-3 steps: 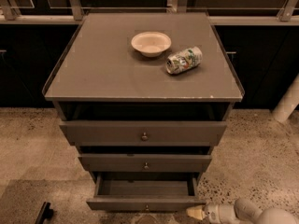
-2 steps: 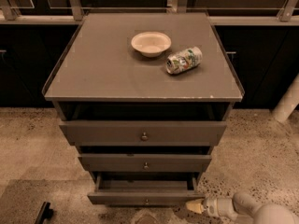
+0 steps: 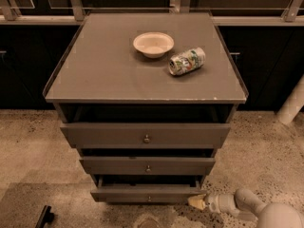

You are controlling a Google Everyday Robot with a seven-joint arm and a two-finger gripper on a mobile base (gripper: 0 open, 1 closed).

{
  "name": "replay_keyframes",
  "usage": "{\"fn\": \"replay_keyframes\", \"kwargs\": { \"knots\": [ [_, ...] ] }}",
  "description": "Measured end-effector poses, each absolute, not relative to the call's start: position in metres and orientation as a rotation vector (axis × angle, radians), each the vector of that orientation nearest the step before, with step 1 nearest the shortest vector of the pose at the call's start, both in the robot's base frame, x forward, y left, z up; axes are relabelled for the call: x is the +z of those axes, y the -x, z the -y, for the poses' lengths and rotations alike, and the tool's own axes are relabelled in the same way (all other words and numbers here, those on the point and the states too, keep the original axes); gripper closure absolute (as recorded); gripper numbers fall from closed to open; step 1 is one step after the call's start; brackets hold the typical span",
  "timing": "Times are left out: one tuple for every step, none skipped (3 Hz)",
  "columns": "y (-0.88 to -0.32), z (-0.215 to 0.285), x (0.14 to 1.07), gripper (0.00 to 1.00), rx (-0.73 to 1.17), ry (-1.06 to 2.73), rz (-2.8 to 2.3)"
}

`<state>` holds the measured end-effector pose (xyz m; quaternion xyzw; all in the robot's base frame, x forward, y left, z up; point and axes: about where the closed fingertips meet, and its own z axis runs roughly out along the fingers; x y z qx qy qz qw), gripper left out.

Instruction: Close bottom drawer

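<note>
The bottom drawer (image 3: 147, 193) is the narrowest of the grey-brown cabinet's three, with a slim front and a tiny round knob (image 3: 149, 199). It stands pulled out only a little, with a dark gap above its front. My gripper (image 3: 195, 201) reaches in low from the right, and its pale tip touches the right end of the drawer's front. The arm behind it runs off to the bottom right corner.
The middle drawer (image 3: 147, 165) and the wide top drawer (image 3: 145, 135) sit above. On the cabinet top (image 3: 95, 75) are a white bowl (image 3: 153, 43) and a can (image 3: 186, 61) on its side. A white pillar (image 3: 292, 102) stands right. A dark object (image 3: 43, 216) lies on the floor at the left.
The bottom drawer has slid inward and shows much less of its inside. My gripper has moved up and left with it, staying against the drawer's right front corner.
</note>
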<state>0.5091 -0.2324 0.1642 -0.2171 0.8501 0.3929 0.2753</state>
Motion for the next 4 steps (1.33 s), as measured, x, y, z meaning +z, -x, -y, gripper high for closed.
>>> {"fn": "replay_keyframes", "kwargs": {
  "knots": [
    [-0.519, 0.233, 0.17, 1.0, 0.994, 0.563, -2.265],
    [-0.528, 0.236, 0.172, 1.0, 0.869, 0.489, -2.241],
    [-0.534, 0.242, 0.166, 1.0, 0.769, 0.411, -2.25],
    [-0.536, 0.245, 0.164, 1.0, 0.748, 0.403, -2.257]
  ]
}}
